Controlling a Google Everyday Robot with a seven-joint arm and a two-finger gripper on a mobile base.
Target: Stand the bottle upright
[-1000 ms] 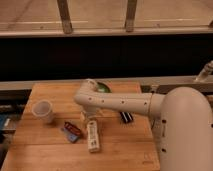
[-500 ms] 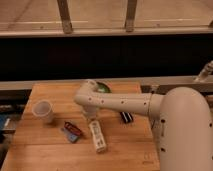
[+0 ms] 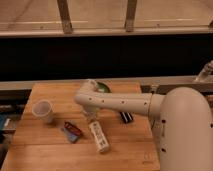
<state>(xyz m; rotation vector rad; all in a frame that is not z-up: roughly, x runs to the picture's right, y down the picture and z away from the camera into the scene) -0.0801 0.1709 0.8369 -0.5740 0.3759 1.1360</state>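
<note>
The cream-white bottle (image 3: 99, 136) lies on its side on the wooden table (image 3: 50, 155), near the front middle. Its length runs from upper left to lower right. My gripper (image 3: 90, 118) hangs down from the white arm's elbow (image 3: 88, 96), right at the bottle's upper end. I cannot tell whether it touches the bottle. The arm reaches in from the right, across the back of the table.
A white cup (image 3: 43, 111) stands at the left. A red and blue packet (image 3: 72, 131) lies left of the bottle. A black bar (image 3: 126, 117) lies to the right, under the arm. A green bowl (image 3: 103, 87) sits behind the elbow. The robot's white body (image 3: 185, 135) fills the right.
The bottle has turned a little, its lower end swinging right, and it now lies more slanted. The gripper has stayed at the bottle's upper end.
</note>
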